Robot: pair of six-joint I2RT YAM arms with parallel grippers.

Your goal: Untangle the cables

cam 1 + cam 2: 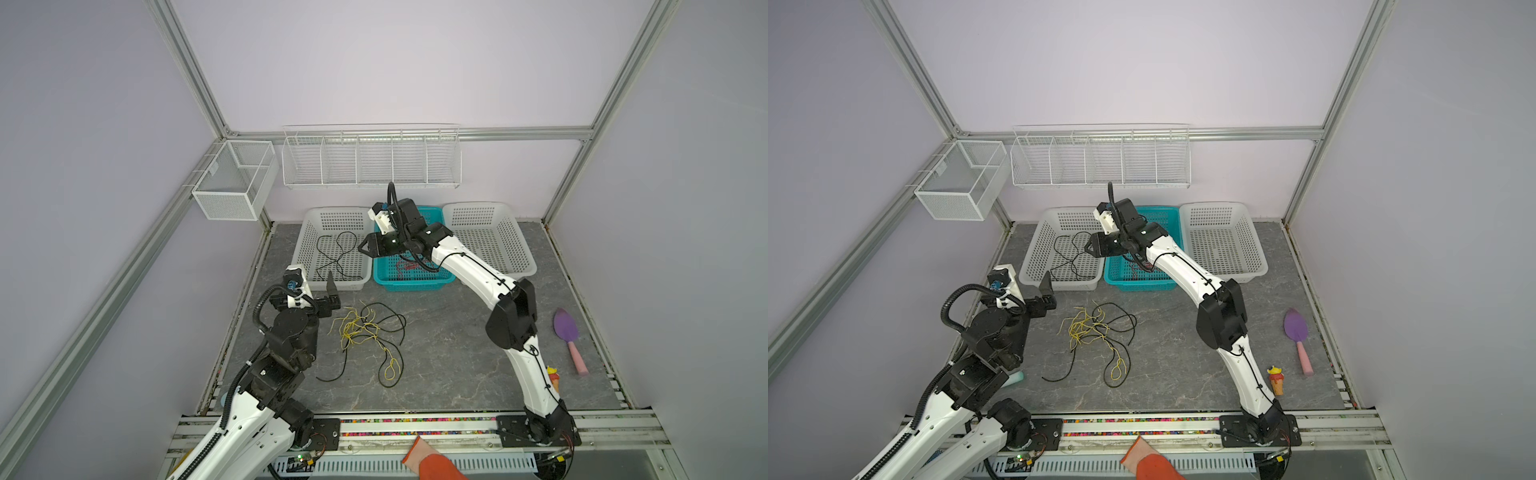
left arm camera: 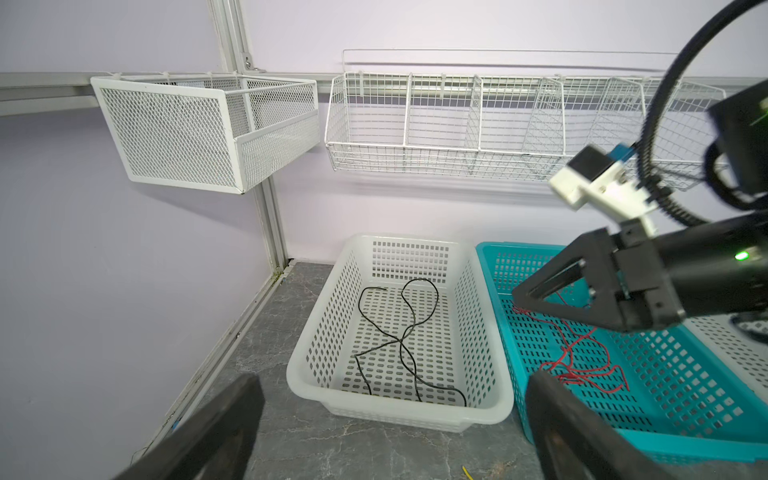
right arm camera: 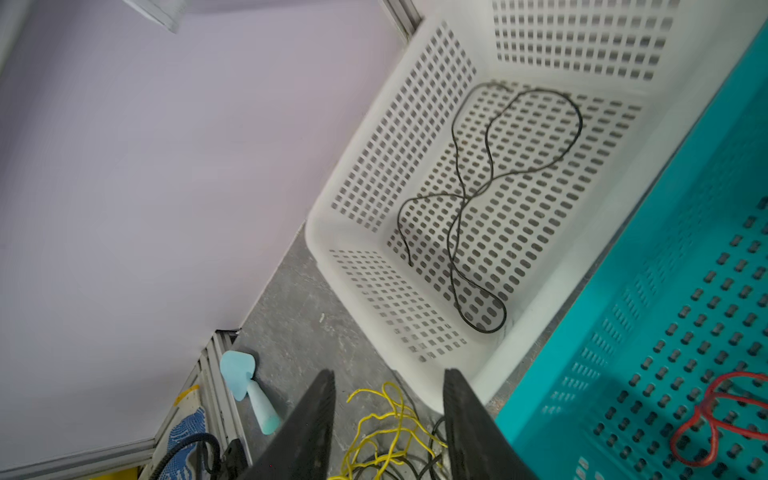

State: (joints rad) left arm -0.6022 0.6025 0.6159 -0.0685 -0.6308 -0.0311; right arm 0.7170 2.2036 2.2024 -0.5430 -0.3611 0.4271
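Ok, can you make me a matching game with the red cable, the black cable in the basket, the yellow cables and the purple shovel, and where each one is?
Things:
1. red cable
2. lone black cable
3. yellow cables
4. purple toy shovel

Places:
A. in the left white basket
B. tangled with black cables on the tabletop
C. lying alone on the tabletop, far right
D. in the teal basket

Pairs: 1-D, 2-A, 3-B, 4-C.
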